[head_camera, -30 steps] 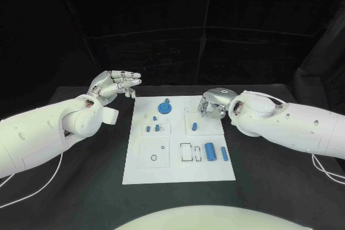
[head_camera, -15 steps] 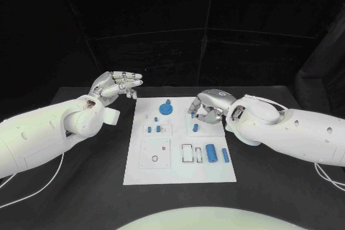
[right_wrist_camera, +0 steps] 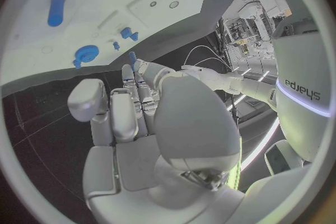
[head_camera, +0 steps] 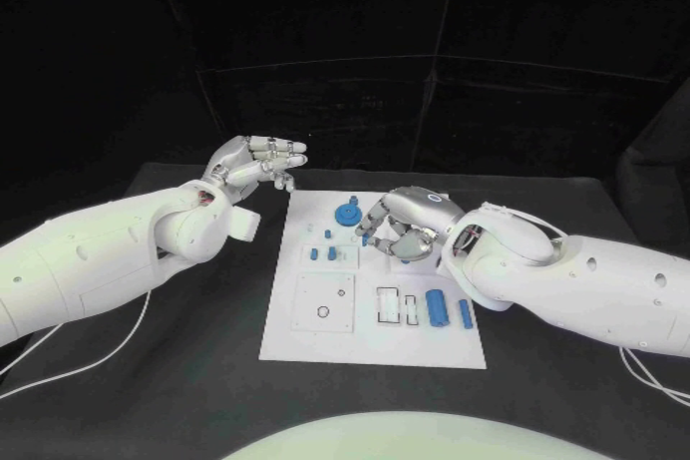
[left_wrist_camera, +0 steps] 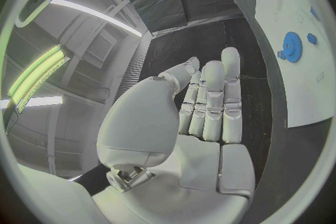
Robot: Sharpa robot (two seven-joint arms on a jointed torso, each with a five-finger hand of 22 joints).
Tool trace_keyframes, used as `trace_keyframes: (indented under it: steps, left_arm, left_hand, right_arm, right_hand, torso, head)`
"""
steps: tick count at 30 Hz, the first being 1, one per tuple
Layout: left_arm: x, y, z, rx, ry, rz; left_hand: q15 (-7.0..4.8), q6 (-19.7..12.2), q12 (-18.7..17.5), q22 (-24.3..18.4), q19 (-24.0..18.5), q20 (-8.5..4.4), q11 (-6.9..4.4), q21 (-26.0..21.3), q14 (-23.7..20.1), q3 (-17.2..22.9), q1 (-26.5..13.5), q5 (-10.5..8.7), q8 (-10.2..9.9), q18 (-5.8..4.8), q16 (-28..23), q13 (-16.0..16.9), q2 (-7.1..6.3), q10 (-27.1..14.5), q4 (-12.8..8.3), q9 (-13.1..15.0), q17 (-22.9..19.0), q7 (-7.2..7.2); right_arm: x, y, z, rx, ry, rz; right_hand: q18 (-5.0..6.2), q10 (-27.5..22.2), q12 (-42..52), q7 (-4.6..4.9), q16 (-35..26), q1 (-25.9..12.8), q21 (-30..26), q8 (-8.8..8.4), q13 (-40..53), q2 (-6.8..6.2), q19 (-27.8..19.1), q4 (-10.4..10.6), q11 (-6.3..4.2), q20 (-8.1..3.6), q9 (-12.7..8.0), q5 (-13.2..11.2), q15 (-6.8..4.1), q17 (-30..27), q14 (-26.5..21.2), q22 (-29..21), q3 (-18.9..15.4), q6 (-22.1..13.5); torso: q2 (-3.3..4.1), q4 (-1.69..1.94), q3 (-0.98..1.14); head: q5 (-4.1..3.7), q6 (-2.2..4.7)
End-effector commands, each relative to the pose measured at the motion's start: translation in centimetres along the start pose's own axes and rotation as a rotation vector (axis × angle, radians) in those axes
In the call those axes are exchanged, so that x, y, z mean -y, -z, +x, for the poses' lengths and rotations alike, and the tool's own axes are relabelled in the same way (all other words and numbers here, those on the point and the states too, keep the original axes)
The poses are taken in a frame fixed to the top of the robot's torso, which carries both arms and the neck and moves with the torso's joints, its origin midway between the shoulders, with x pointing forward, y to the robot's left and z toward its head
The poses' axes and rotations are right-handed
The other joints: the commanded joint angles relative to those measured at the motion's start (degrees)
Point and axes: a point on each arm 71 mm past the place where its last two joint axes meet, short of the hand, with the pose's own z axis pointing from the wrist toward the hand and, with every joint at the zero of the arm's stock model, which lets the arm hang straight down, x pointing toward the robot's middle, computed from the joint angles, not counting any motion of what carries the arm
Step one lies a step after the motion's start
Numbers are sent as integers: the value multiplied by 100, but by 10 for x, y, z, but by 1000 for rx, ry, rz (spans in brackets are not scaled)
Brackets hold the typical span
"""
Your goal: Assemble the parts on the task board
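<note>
Head view: the right hand covers the upper right of the task board, hiding any parts beneath; whether it grips anything cannot be told. One blue gear, two cylinders and three small pegs show. The left hand hovers off the board over the black surface, fingers loosely curled, holding nothing.

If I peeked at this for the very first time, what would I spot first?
Probably the right hand, hanging well above the middle of the white task board, with a small blue peg at its fingertips. Then the blue gear at the board's far end, and the left hand raised off the board's far left corner.
</note>
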Motion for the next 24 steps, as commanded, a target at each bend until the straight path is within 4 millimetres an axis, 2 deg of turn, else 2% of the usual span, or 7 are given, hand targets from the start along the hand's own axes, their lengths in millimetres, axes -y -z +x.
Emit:
trace_keyframes:
  steps: [1,5,11,24]
  left_arm:
    - [3,-1,2,-1,6,24]
    - [3,-1,2,-2,6,24]
    - [3,-1,4,-4,7,25]
    - [3,-2,5,-8,9,24]
  left_hand:
    - [-11,16,39,-5,-45,13,-6,-33,-31,-8,50,32,36,40,-16,-1,1,-53,-30,-9,-5,19]
    - [-11,16,39,-5,-45,13,-6,-33,-31,-8,50,32,36,40,-16,-1,1,-53,-30,-9,-5,19]
    - [-11,16,39,-5,-45,13,-6,-33,-31,-8,50,32,36,40,-16,-1,1,-53,-30,-9,-5,19]
    - [-9,14,42,-7,-46,14,-4,-36,-33,-8,50,31,39,39,-18,-3,2,-57,-32,-10,-10,21]
  right_arm:
    - [-6,-1,11,12,-45,-38]
    - [-8,-4,26,0,-58,-52]
    - [-11,-8,46,-27,-62,-68]
    - [-15,-12,71,-87,-64,-72]
  right_hand:
    - [7,15,-42,14,35,-72,31,-11,-9,0,49,-15,26,-9,-1,23,-39,12,196,7,37,30]
    - [6,-8,-56,24,46,-98,34,-19,-11,-10,48,-30,36,-8,-5,34,-31,23,198,9,48,9]
    - [5,-13,-60,28,48,-113,39,-20,-11,-13,50,-32,39,-7,-5,33,-28,24,199,18,48,3]
    - [2,-32,-72,36,65,-189,48,-21,-8,-26,51,-36,49,0,-6,-22,-18,35,202,31,23,-20]
  torso:
    - [7,-3,8]
    - [6,2,0]
    - [7,1,0]
    - [7,-2,8]
  head:
    - [138,-35]
    - [223,-74]
    - [304,-120]
    - [379,-190]
